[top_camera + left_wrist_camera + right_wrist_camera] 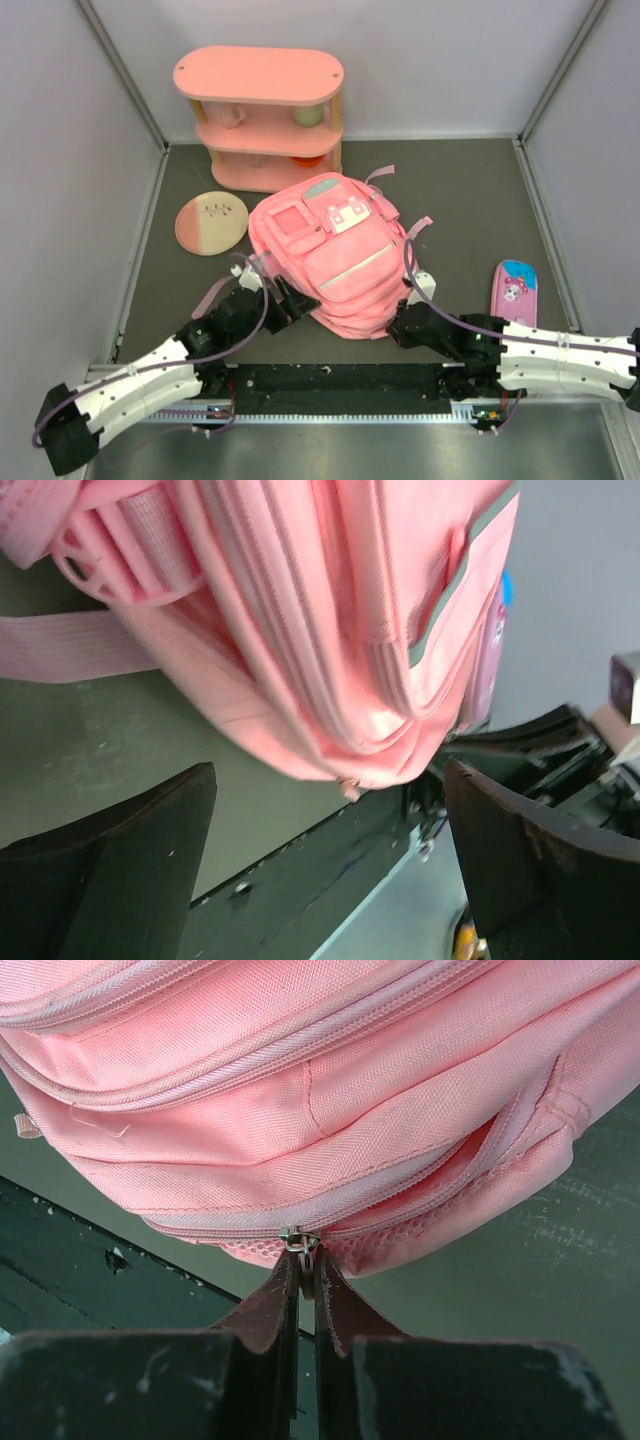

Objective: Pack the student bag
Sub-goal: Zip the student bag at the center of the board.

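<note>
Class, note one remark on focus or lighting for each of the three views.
Top external: even, soft light, student bag sharp. Left wrist: bag fabric close up looks soft; open left pincer dark, underlit. Right wrist: weave and zip pull crisp where the right pincer pinches; its near end blurs.

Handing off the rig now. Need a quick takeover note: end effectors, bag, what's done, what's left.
Left end effector: open, holding nothing, at the near left corner of the student bag.
Right end effector: shut on the zipper pull at the bag's near edge.
Bag lies front up on the table; pencil case lies on the table to its right, outside the bag.
Done: zipper pull gripped.
Left: probably draw the zip open, then pack; the zip looks partly open to the right of the pull.
</note>
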You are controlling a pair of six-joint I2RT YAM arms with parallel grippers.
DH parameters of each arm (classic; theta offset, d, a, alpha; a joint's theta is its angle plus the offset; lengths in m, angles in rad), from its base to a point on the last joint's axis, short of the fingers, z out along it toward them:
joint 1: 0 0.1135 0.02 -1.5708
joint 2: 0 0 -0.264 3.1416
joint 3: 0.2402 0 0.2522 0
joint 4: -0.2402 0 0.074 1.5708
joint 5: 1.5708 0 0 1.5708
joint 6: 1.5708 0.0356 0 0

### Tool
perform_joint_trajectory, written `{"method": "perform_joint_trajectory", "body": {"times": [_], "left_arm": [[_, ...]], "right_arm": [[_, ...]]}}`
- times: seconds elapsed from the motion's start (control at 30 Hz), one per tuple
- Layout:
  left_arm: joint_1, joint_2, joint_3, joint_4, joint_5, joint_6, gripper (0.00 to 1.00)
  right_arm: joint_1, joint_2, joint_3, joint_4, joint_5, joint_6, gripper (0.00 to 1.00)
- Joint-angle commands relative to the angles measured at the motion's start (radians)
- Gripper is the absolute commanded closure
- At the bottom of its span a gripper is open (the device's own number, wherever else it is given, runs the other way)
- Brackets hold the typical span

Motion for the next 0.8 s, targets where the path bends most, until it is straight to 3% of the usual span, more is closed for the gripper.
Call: {"method": "perform_joint_trajectory", "body": {"times": [0.0, 0.13, 0.3, 0.37, 0.43, 0.5, 0.57, 0.6, 0.67, 0.77], "left_arm": [[-0.091, 0.107, 0.041, 0.213, -0.267, -0.177, 0.01], [-0.151, 0.314, 0.078, 0.333, -0.329, -0.260, 0.01], [-0.160, 0.436, 0.076, 0.506, -0.410, -0.293, 0.01], [-0.160, 0.457, 0.116, 0.488, -0.418, -0.251, 0.06], [-0.159, 0.462, 0.157, 0.392, -0.445, -0.180, 0.29], [-0.159, 0.453, 0.208, 0.292, -0.461, -0.107, 0.64], [-0.142, 0.439, 0.214, 0.249, -0.448, -0.072, 0.85], [-0.130, 0.419, 0.208, 0.249, -0.397, -0.040, 1.00], [-0.062, 0.398, 0.185, 0.253, -0.317, 0.078, 1.00], [0.114, 0.367, 0.145, 0.273, 0.011, 0.271, 1.00]], "right_arm": [[0.008, -0.013, -0.003, 0.006, 0.040, 0.007, 1.00], [0.008, -0.019, 0.000, 0.003, 0.043, 0.010, 1.00], [0.006, -0.034, 0.002, -0.006, 0.046, 0.012, 1.00], [0.006, -0.040, -0.002, -0.013, 0.046, 0.013, 1.00], [0.006, -0.053, -0.006, -0.021, 0.049, 0.017, 1.00], [0.006, -0.059, -0.009, -0.032, 0.055, 0.020, 1.00], [0.006, -0.071, -0.017, -0.043, 0.059, 0.018, 1.00], [0.005, -0.074, -0.018, -0.050, 0.063, 0.018, 1.00], [0.006, -0.077, -0.017, -0.073, 0.072, 0.020, 1.00], [0.005, -0.080, -0.012, -0.098, 0.081, 0.018, 1.00]]}}
